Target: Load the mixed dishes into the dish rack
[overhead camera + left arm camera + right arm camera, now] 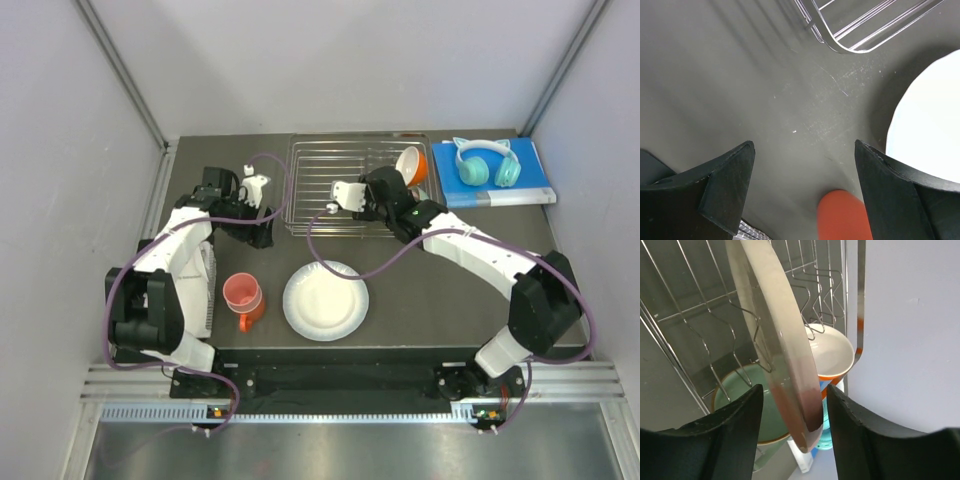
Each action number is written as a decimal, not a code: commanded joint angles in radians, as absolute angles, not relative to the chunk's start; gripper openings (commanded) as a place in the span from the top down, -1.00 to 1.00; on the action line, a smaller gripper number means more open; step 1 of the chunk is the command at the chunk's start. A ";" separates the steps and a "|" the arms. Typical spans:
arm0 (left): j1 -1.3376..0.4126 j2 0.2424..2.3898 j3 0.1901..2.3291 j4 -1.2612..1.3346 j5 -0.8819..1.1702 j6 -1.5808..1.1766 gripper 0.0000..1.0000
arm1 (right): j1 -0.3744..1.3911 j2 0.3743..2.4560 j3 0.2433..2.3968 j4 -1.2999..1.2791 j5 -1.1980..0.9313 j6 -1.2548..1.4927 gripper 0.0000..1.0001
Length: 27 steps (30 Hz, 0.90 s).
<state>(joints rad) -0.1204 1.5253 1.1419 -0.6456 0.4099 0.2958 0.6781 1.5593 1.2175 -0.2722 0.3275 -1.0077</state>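
Steadiness is counting: the right hand (792, 407) is releasing the cream-and-pink plate (775, 325) on edge among the right-end wires of the dish rack (322, 165), beside the orange bowl (832, 354), needing a straight drop into a slot.

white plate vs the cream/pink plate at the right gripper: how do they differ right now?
Pose: the white plate lies flat on the table; the cream-and-pink plate stands on edge, tilted.
Place: the white plate sits outside the dish rack, in front of it; the cream-and-pink plate is up against the rack's wires, between the fingers of the right gripper.
Colour: plain white against cream with pink at the rim.
Both are plates.
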 commanded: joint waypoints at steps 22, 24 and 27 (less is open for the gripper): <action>-0.251 1.388 1.229 -0.828 0.450 0.420 -0.70 | 0.836 1.181 1.304 -0.732 0.080 -0.022 -0.99; -0.291 1.370 1.185 -0.828 0.440 0.431 -0.70 | 0.838 1.146 1.218 -0.677 -0.078 0.150 -0.99; -0.328 1.353 1.141 -0.816 0.457 0.431 -0.70 | 0.838 1.025 1.007 -0.516 -0.095 0.371 -0.99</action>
